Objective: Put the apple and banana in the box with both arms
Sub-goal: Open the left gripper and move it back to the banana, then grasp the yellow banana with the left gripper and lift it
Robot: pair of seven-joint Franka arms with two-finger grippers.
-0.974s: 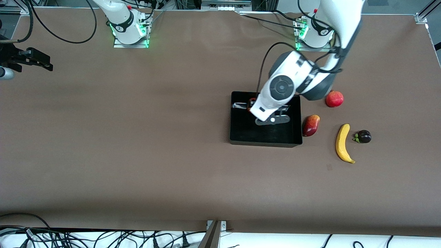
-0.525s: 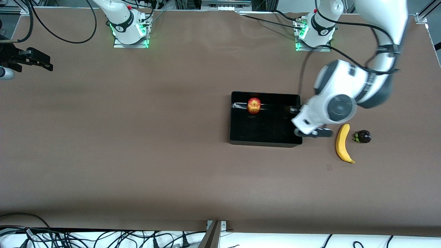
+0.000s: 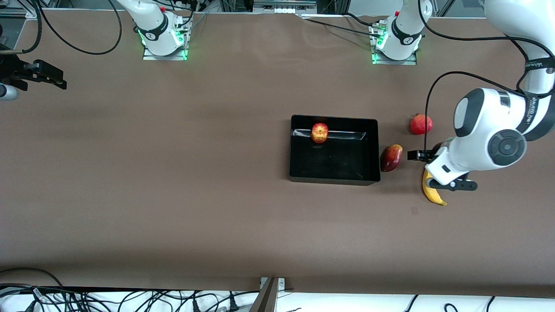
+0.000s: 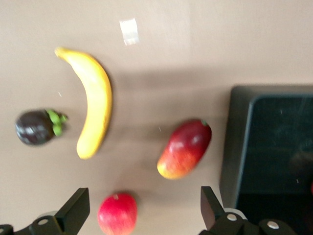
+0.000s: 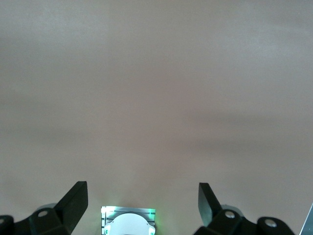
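Apple (image 3: 320,132) shows in box (image 3: 334,177) whole only from front view.

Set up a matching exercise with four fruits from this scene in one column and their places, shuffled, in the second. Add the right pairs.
Things:
1. apple
2. banana
3. mango
4. pomegranate

Places:
A. on the table right beside the box, toward the left arm's end
B. partly under the left gripper
C. inside the box, by its wall farthest from the front camera
D. on the table, farther from the front camera than the mango

Pairs: 1-C, 2-B, 3-A, 4-D
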